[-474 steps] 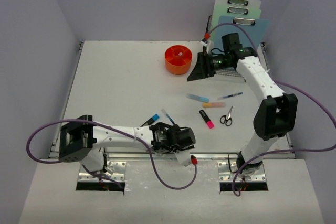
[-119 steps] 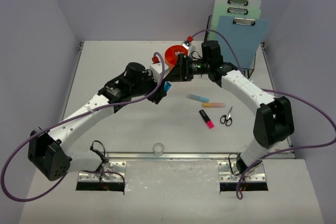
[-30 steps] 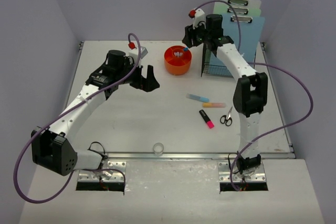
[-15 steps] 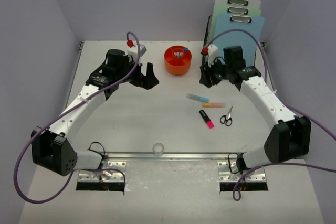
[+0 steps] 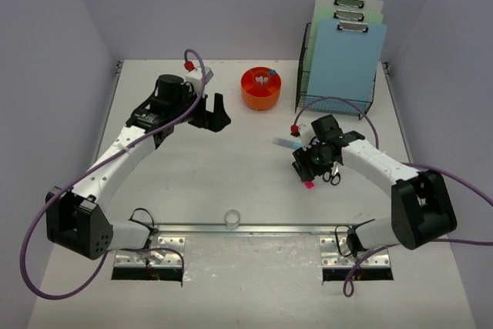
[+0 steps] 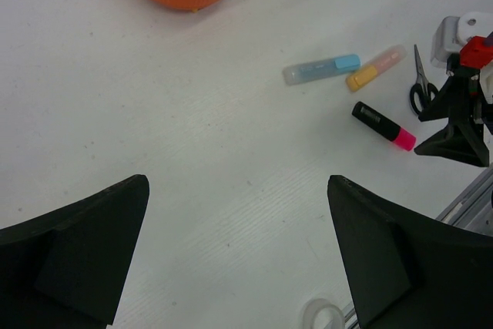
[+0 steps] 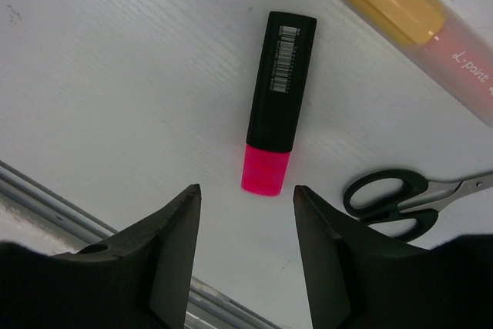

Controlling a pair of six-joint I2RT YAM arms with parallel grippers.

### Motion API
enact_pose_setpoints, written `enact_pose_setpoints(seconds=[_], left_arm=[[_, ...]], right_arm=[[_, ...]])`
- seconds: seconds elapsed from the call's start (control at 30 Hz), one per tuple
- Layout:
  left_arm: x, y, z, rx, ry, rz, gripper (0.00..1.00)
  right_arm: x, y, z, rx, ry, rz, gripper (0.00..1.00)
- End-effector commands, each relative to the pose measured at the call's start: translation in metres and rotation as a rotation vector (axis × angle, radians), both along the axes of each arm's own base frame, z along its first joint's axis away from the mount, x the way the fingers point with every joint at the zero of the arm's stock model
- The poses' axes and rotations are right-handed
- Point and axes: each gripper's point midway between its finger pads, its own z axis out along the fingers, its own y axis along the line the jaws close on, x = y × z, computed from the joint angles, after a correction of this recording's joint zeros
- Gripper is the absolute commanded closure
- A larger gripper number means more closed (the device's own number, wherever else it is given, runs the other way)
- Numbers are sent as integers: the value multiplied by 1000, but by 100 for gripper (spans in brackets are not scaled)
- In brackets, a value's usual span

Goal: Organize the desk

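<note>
The desk [image 5: 192, 182] fills my top view, its long side running left to right and its metal rail along the near edge by the arm bases.

On it I count three highlighters: a blue one [image 5: 286, 143], a yellow one [image 7: 420, 36] and a pink-and-black one [image 7: 275, 102]. There is also one pair of scissors [image 7: 408, 202], one orange bowl [image 5: 260, 88], one small clear ring [image 5: 231, 217] by the rail, and three clipboards [image 5: 347, 44] standing in a black wire rack [image 5: 335, 102] at the back right.

The pink-and-black highlighter lies with its pink cap toward the rail and its black body away from it.

Half a second ago the right claw [image 7: 246, 221] was up by the foot of the rack. Now it is low over that highlighter, fingers spread to either side of the pink cap and gripping nothing.

The left claw [image 6: 239, 221] has barely shifted. It hangs over bare desk left of the bowl, spread wide and empty.
</note>
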Motion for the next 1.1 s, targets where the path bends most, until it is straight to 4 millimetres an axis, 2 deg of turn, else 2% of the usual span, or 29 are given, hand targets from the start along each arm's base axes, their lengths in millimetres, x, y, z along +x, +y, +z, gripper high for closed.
enact_pose_setpoints(seconds=[0.0,0.17,0.3,0.47,0.53,0.57,0.6,0.63,0.73,0.8,0.87,0.93,1.0,1.03,1.07], left_arm=[[0,0,20,-25,-70,9,0],[-1,0,19,-24,-71,1,0],[-4,-2,20,-34,-79,-14,0],[-4,-4,21,-28,-97,-40,0],[-5,-5,20,-22,-106,-56,0],[-7,-6,20,-23,-111,-69,0],[-13,-11,20,-33,-120,-119,0],[-17,-12,20,-26,-138,-151,0],[-39,-24,25,18,-271,-332,2],[-51,-27,24,117,-410,-454,4],[-78,-38,19,190,-527,-606,5],[-87,-40,12,269,-596,-702,6],[-119,-56,0,347,-705,-912,10],[-124,-58,-3,379,-756,-974,14],[-130,-62,-3,367,-761,-996,14]], right_arm=[[23,4,-9,-4,-55,-68,47],[38,7,-22,-7,-94,-86,47],[43,9,-37,-19,-101,-87,47],[44,8,-49,-47,-100,-81,53],[43,9,-52,-50,-92,-80,59],[42,10,-53,-46,-84,-75,72],[38,16,-51,-14,-62,-54,91],[37,19,-48,2,-52,-44,100],[27,50,-18,167,2,27,100],[23,71,16,291,8,81,100],[17,92,51,432,4,157,100],[11,105,72,521,16,201,100],[-5,120,100,650,88,259,100],[-14,126,113,710,144,282,100],[-14,126,109,707,161,277,100]])
